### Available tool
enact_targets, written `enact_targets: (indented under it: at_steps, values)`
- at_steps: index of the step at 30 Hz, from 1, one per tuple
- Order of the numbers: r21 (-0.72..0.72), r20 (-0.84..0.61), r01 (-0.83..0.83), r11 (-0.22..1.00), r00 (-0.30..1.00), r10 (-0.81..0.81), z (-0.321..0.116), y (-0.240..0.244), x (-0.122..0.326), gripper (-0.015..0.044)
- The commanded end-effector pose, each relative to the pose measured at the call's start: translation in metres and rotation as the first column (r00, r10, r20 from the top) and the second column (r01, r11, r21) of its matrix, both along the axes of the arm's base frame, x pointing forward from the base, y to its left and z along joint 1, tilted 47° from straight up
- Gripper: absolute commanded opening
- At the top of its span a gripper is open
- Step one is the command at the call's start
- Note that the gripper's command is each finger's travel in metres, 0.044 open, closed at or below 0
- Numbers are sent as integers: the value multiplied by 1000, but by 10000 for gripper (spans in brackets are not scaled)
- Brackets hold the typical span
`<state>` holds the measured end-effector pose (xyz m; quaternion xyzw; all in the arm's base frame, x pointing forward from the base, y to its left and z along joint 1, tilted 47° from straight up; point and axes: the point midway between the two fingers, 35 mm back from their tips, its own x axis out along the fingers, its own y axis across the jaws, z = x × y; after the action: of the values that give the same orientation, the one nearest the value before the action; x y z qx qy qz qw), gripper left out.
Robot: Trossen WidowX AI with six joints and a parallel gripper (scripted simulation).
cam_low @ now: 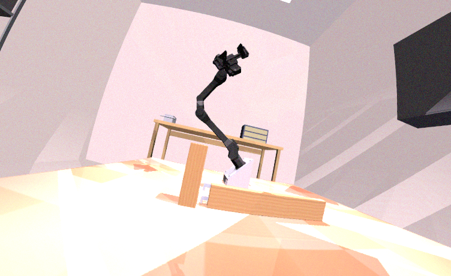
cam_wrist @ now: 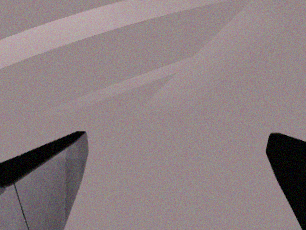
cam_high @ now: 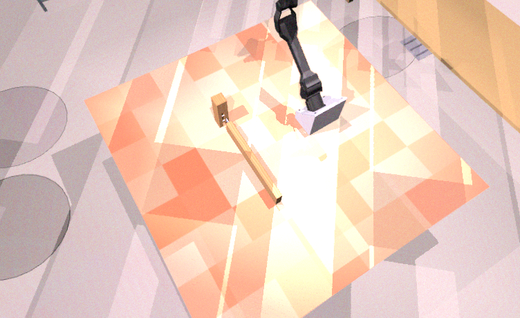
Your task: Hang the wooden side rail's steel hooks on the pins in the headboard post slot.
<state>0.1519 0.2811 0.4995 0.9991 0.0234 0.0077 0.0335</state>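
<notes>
The wooden headboard post [cam_high: 219,108] [cam_low: 193,174] stands upright. The wooden side rail [cam_high: 254,162] [cam_low: 265,202] lies low along the table, its near end facing the post's slot side and its far end down at the table. A narrow gap shows between post and rail in the exterior view, with the pale steel hooks [cam_low: 204,198] in it. Whether the hooks sit on the pins is too small to tell; the pins cannot be made out clearly. My gripper [cam_wrist: 180,143] is open and empty, its fingers wide apart. In the exterior view it is raised high above post and rail, well away from both.
The arm's pale base block [cam_high: 323,116] [cam_low: 240,176] stands on the patterned table top [cam_high: 199,169] beyond the rail. A wooden side table [cam_low: 217,133] with a striped box [cam_low: 255,133] stands in the background. A dark cabinet [cam_low: 426,75] hangs at the right in the exterior view.
</notes>
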Motion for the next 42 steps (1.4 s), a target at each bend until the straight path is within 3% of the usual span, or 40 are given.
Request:
enact_targets:
  at_steps: [1, 12, 24, 31, 37, 42]
  values:
    - [-2, 0, 2, 1000, 1000, -2, -1, 0, 1, 426]
    - [-204, -4, 197, 959, 979, -203, -84, -31, 85, 440]
    - [-399, -80, 426, 812, 866, -494, -212, -143, 163, 440]
    - [-499, -152, 513, 698, 742, -653, -289, -231, 167, 440]
    - [-575, -225, 558, 598, 595, -771, -353, -306, 141, 440]
    - [-592, -244, 566, 575, 553, -796, -368, -323, 130, 440]
